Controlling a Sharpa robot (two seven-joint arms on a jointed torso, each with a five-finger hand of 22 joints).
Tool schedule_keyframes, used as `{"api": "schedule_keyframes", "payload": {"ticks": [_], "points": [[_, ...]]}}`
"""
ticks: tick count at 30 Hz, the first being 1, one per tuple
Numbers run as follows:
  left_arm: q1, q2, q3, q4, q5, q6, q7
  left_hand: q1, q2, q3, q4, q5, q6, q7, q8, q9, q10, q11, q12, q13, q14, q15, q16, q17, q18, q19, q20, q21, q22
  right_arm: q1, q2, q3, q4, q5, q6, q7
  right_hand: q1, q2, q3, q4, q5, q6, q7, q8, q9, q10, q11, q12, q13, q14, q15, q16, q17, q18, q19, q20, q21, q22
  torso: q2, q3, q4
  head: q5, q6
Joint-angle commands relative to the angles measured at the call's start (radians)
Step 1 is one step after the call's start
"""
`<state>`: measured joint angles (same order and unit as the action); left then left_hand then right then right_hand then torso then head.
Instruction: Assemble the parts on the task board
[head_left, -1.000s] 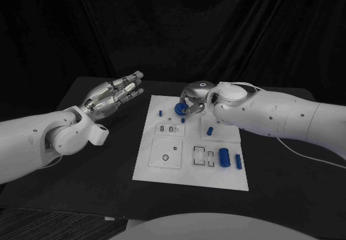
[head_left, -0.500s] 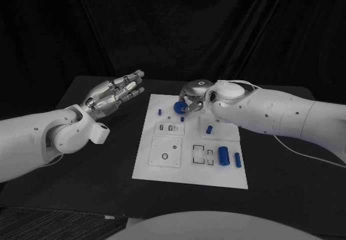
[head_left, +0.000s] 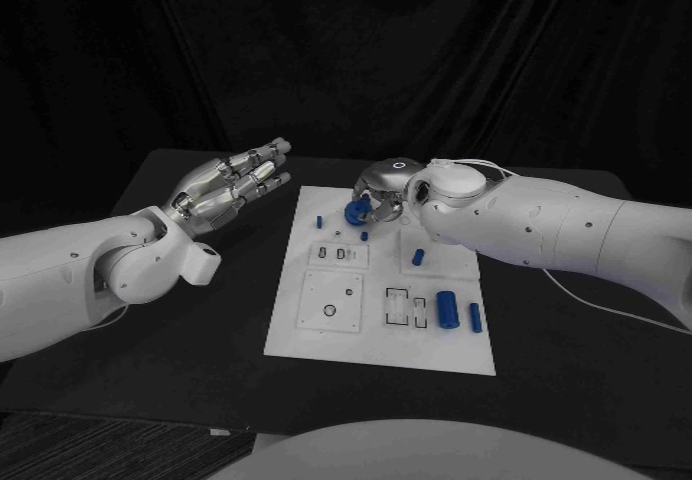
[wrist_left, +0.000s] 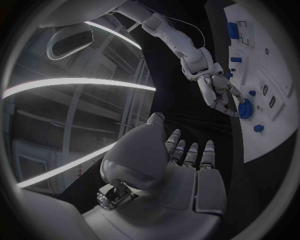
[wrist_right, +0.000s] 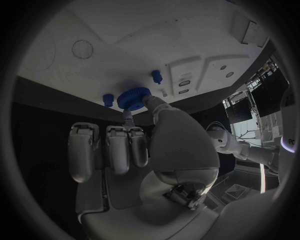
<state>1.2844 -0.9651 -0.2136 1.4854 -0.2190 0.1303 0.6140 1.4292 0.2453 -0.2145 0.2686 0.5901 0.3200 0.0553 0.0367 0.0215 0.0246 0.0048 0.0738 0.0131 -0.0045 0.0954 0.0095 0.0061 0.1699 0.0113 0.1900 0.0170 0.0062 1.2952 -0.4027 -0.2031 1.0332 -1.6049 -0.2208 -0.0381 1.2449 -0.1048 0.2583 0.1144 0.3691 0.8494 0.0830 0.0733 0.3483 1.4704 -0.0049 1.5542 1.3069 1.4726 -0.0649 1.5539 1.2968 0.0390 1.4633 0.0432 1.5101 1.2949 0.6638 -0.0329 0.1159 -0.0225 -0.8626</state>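
The white task board (head_left: 332, 335) lies in the middle of the black table. My right hand (head_left: 384, 187) hangs over the board's far end and pinches a blue gear (head_left: 356, 211) between thumb and a fingertip. In the right wrist view the gear (wrist_right: 134, 97) sits at the fingertips of that hand (wrist_right: 150, 145), just above the board (wrist_right: 125, 45), between two small blue pegs (wrist_right: 108, 99) (wrist_right: 156, 76). My left hand (head_left: 228, 187) is held off the board's left side, palm sideways, fingers stretched out, holding nothing. The left wrist view shows it (wrist_left: 181, 167) with the right hand (wrist_left: 217, 91) and gear (wrist_left: 245, 108) beyond.
Loose blue parts lie on the board: a small peg (head_left: 323, 225), another (head_left: 364, 236), a short one (head_left: 418, 257), a thick cylinder (head_left: 447, 311) and a slim pin (head_left: 476, 319). Several recessed slots (head_left: 339, 256) mark its surface. A white cable (head_left: 606, 305) trails behind my right arm.
My right hand has edged a little toward the board's far left corner with the gear still pinched. The left hand has barely moved.
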Motion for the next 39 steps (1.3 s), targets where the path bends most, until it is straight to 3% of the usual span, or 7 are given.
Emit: {"api": "schedule_keyframes", "payload": {"ticks": [1,5,12,19,22,39], "points": [[-0.001,0.002,0.001,0.000,-0.001,0.018,0.003,0.010,0.002,0.036,-0.011,0.016,0.006,0.001,0.012,0.018,-0.003,0.015,0.024,0.006,0.007,0.013,-0.008,-0.005,-0.010,-0.002,0.007,-0.008,0.002,-0.006,0.002,-0.002,-0.006,-0.004,0.004,0.001,0.003,0.033,0.044,-0.004,-0.019,-0.004,0.003,-0.001,0.013,0.100,0.003,0.017,0.264,0.098,0.003,0.017,0.274,-0.016,0.053,0.009,-0.010,0.233,0.000,-0.0002,0.0005,0.000,-0.002],[-0.001,0.003,0.001,-0.001,-0.001,0.022,0.000,0.016,0.002,0.044,-0.017,0.021,0.037,0.011,0.020,0.022,-0.001,0.026,0.028,0.007,0.007,0.014,-0.007,-0.004,-0.011,-0.002,0.007,-0.007,0.002,-0.006,0.005,-0.002,-0.010,-0.004,0.001,0.000,-0.001,0.040,0.046,-0.003,-0.038,-0.023,-0.002,-0.007,-0.002,0.100,-0.001,0.017,0.264,0.098,0.001,0.017,0.274,-0.015,0.052,0.006,-0.012,0.232,0.000,-0.0005,0.0001,-0.002,-0.002],[-0.001,0.005,0.001,-0.001,-0.001,0.018,0.007,0.019,0.000,0.049,-0.021,0.023,0.034,0.007,0.020,0.021,-0.003,0.022,0.023,0.006,0.009,0.016,-0.006,-0.004,-0.011,-0.002,0.008,-0.007,0.002,-0.006,0.006,-0.002,-0.011,-0.004,0.002,-0.009,0.005,0.054,0.058,-0.015,-0.046,-0.107,-0.022,-0.010,-0.052,0.100,-0.018,0.017,0.264,0.098,-0.013,0.017,0.274,-0.014,0.051,-0.005,-0.016,0.232,0.000,-0.0001,-0.0001,-0.001,-0.005],[-0.001,0.005,0.001,-0.001,-0.001,0.017,0.008,0.020,-0.001,0.051,-0.022,0.026,0.033,0.006,0.020,0.021,-0.004,0.020,0.023,0.006,0.012,0.018,-0.004,-0.002,-0.012,-0.001,0.009,-0.007,0.002,-0.007,0.004,-0.002,-0.010,-0.004,-0.007,-0.015,0.010,0.065,0.065,-0.019,-0.039,-0.109,-0.022,-0.007,-0.061,0.100,-0.020,0.017,0.264,0.098,-0.017,0.017,0.274,-0.013,0.048,-0.009,-0.021,0.230,0.000,-0.0002,-0.0004,0.000,-0.006],[-0.001,0.004,0.001,-0.001,-0.001,0.017,0.008,0.020,-0.001,0.051,-0.023,0.026,0.032,0.006,0.020,0.021,-0.004,0.020,0.023,0.006,0.012,0.018,-0.004,-0.002,-0.012,-0.001,0.009,-0.007,0.002,-0.007,0.002,-0.002,-0.009,-0.004,-0.017,-0.016,0.014,0.085,0.079,-0.021,-0.032,-0.107,-0.022,-0.004,-0.072,0.100,-0.021,0.017,0.264,0.098,-0.019,0.017,0.274,-0.012,0.046,-0.012,-0.025,0.228,0.000,-0.0003,-0.0001,0.000,-0.006],[-0.001,0.007,0.001,-0.003,-0.001,0.019,0.007,0.021,0.000,0.053,-0.024,0.028,0.034,0.005,0.021,0.021,-0.004,0.019,0.022,0.006,0.013,0.019,-0.003,-0.002,-0.013,-0.001,0.009,-0.007,0.002,-0.007,-0.007,-0.002,-0.006,0.029,-0.027,-0.034,0.013,0.099,0.097,-0.024,0.004,-0.103,-0.018,-0.002,-0.091,0.100,-0.019,0.017,0.264,0.098,-0.018,0.017,0.274,-0.010,0.041,-0.013,-0.033,0.225,-0.001,-0.0001,-0.0003,0.001,-0.008]]}}
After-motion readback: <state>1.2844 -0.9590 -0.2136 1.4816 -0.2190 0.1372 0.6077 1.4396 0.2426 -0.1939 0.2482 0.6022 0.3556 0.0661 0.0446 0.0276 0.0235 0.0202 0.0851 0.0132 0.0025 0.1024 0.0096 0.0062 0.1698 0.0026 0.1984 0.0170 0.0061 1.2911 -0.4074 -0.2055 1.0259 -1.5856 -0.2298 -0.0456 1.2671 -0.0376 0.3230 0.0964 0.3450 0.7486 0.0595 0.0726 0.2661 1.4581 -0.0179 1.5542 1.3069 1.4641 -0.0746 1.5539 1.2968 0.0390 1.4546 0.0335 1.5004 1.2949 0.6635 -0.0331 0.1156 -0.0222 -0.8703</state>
